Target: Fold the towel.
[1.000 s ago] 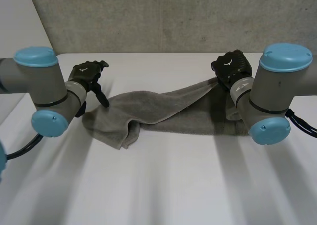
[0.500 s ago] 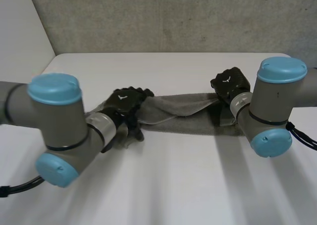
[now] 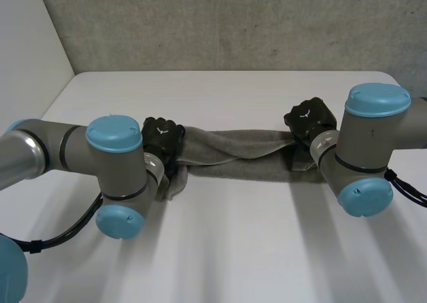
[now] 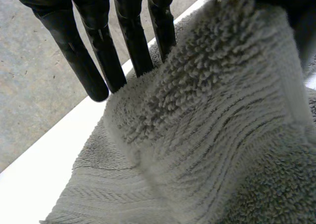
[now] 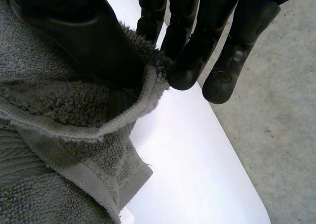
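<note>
towel is stretched as a bunched strip across the white surface | left end is pinched by left hand | right end is pinched by right hand

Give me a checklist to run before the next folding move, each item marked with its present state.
1. Right robot hand pinches the towel by an edge, thumb against fingers: ok.
2. Left robot hand holds the towel's other end: ok.
3. Towel lies flat: not ok, it is bunched into a long strip between the hands.
4. Towel rests on the table: ok.
5. Corners matched: cannot tell.
</note>
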`<state>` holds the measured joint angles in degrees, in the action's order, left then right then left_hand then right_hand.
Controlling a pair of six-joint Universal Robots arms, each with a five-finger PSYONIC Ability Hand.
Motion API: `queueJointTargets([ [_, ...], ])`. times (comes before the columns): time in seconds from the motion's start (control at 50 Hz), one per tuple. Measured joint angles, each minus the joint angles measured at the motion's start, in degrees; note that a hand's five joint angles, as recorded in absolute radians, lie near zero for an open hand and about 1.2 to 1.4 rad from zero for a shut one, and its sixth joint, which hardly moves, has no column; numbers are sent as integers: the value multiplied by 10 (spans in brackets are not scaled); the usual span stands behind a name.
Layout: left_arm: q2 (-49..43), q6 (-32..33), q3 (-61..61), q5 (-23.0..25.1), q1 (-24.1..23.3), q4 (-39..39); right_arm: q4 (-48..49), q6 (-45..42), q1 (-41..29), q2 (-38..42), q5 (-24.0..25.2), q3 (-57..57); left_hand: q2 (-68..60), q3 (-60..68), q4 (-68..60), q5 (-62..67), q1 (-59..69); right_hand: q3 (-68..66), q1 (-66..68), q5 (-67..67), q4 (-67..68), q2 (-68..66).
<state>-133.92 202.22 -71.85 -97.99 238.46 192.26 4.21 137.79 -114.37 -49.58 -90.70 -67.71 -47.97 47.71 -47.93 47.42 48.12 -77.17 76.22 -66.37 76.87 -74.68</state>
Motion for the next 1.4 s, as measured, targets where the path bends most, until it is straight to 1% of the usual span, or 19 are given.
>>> queueJointTargets([
  [0.04, 12, -2, -5, 1, 5, 0, 0, -3, 1, -1, 0, 1, -150, 146, -149, 143, 149, 0, 0, 0, 0, 0],
  [0.08, 24, -4, -8, 2, 10, 1, 0, -6, 1, -2, -1, 1, -246, 249, -252, 244, 244, 0, 0, 0, 0, 0],
  [0.16, 62, -8, -12, 4, 24, 1, 0, -9, 2, -11, -3, 4, -354, 373, -366, 362, 346, 0, 0, 0, 0, 0],
  [0.24, 110, -11, -15, 6, 35, 1, 0, -9, 7, -45, -3, 6, -364, 405, -393, 383, 356, 0, 0, 0, 0, 0],
  [0.4, 233, -38, -24, 15, 56, -1, -27, -5, 22, -182, 1, 11, -364, 408, -393, 384, 358, 0, 0, -10, 0, 0],
  [0.5, 303, -62, -25, 47, 65, -11, -96, -6, 30, -268, 19, 31, -368, 408, -393, 386, 359, 0, 2, -12, 0, -10],
  [0.58, 334, -67, -19, 84, 72, -42, -176, -10, 43, -300, 43, 56, -370, 408, -393, 387, 361, 0, 3, -14, 0, -10],
  [0.72, 331, -57, -2, 133, 98, -124, -290, -58, 63, -283, 82, 81, -370, 408, -393, 387, 361, 0, 3, -14, 0, -10],
  [0.82, 287, -33, 5, 148, 109, -150, -317, -107, 64, -240, 88, 84, -370, 409, -393, 387, 361, 0, 3, -14, 0, -17],
  [0.92, 197, 41, 33, 147, 112, -157, -315, -137, 61, -163, 83, 103, -370, 410, -393, 387, 361, 0, 3, -16, 0, -17],
  [1.0, 107, 107, 101, 145, 112, -147, -268, -148, 53, -77, 58, 166, -370, 410, -393, 387, 361, 0, 3, -24, 0, -17],
  [1.04, 85, 117, 128, 145, 113, -136, -239, -150, 49, -53, 44, 192, -370, 411, -393, 387, 361, 0, 3, -27, 0, -17],
  [1.1, 61, 114, 182, 144, 114, -79, -147, -152, 43, -24, 18, 234, -370, 411, -393, 388, 361, 0, 3, -31, 0, -17],
  [1.14, 59, 99, 206, 144, 116, -30, -69, -153, 40, -17, 4, 250, -370, 411, -393, 390, 361, 0, 3, -33, 0, -17],
  [1.18, 67, 73, 226, 143, 118, 36, 42, -153, 37, -18, -9, 256, -370, 411, -393, 391, 361, 0, 5, -33, 0, -17],
  [1.2, 70, 65, 230, 142, 118, 54, 70, -153, 36, -19, -11, 256, -371, 411, -393, 392, 361, 0, 5, -33, 0, -17],
  [1.24, 93, 24, 234, 141, 123, 110, 157, -153, 35, -39, -13, 241, -375, 411, -393, 394, 361, 0, 6, -33, 0, -17],
  [1.32, 148, -59, 220, 142, 137, 168, 236, -149, 34, -89, -5, 194, -375, 411, -393, 396, 361, 0, 6, -33, 0, -17],
  [1.4, 180, -108, 184, 147, 150, 169, 222, -139, 33, -119, 4, 151, -375, 411, -393, 396, 361, 0, 6, -33, 0, -17],
])
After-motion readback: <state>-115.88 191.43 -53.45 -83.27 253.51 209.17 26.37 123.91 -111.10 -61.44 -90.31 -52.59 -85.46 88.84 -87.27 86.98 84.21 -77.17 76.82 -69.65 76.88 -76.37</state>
